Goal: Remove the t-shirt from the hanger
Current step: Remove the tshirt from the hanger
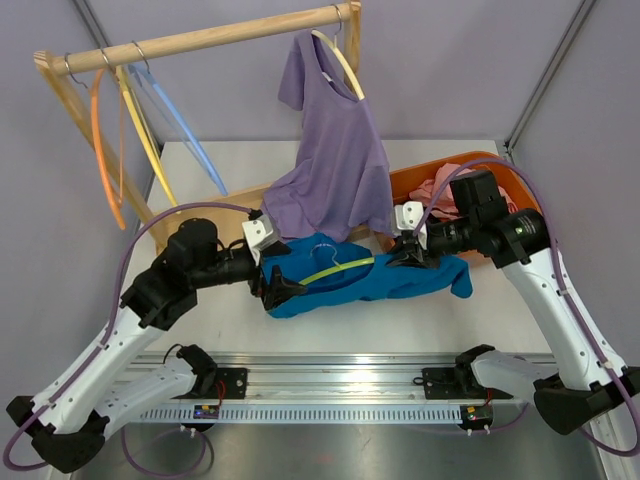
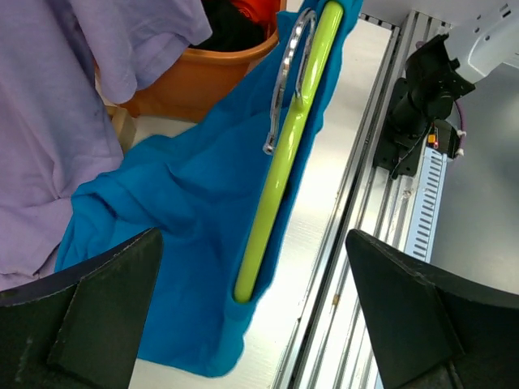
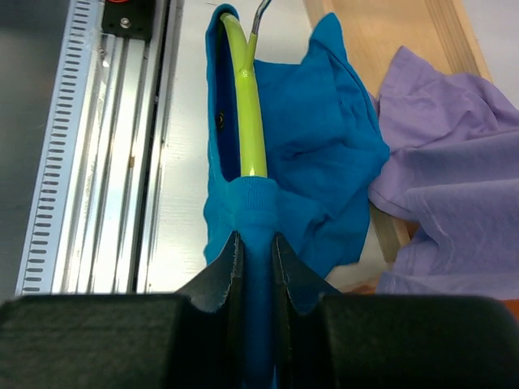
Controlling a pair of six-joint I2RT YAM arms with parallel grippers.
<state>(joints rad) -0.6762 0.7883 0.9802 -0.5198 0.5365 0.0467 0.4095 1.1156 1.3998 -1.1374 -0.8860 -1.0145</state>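
Observation:
A blue t-shirt (image 1: 400, 280) is held up above the table with a lime-green hanger (image 1: 335, 270) still inside it. My right gripper (image 1: 408, 252) is shut on the shirt's fabric where it covers one end of the hanger; the right wrist view shows the jaws (image 3: 255, 243) pinching the blue cloth (image 3: 324, 146) just below the bare green arm (image 3: 250, 121). My left gripper (image 1: 283, 290) is open at the shirt's left end. In the left wrist view its fingers straddle (image 2: 253, 267) the shirt (image 2: 178, 211) and the hanger's other end (image 2: 284, 162) without touching them.
A purple t-shirt (image 1: 335, 150) hangs from the wooden rack rail (image 1: 200, 40), draping down just behind the blue one. Empty orange, yellow and blue hangers (image 1: 140, 130) hang at the left. An orange basket (image 1: 440, 185) with pink clothes sits behind the right gripper. A metal rail (image 1: 330, 375) runs along the near edge.

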